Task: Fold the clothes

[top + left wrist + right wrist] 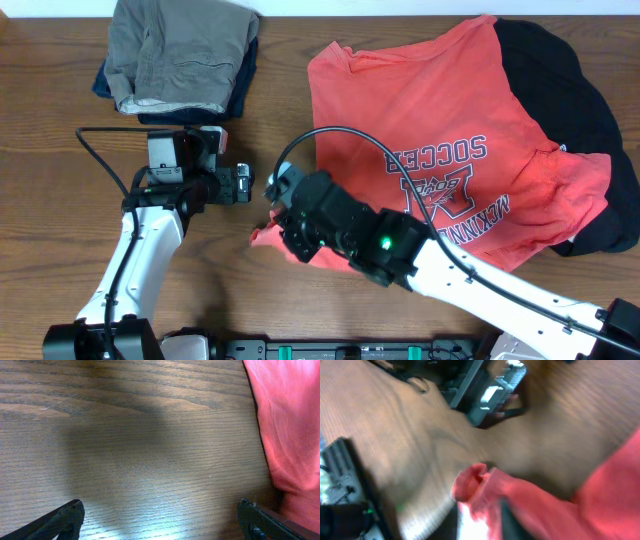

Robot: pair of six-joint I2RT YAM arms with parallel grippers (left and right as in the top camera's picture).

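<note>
You worked at the T-shirt [420,130] corner.
The right gripper [280,225] hold was unclear, blurred; the left gripper [245,183] stood wide open, empty; you needed a flat, slow fold.

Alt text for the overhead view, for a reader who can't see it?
A coral-red T-shirt lies spread, lettering up, on a wooden table, partly over a black garment at the right. The right arm reaches to the shirt's lower-left corner; the left arm sits just below a folded stack of clothes at top left.
</note>
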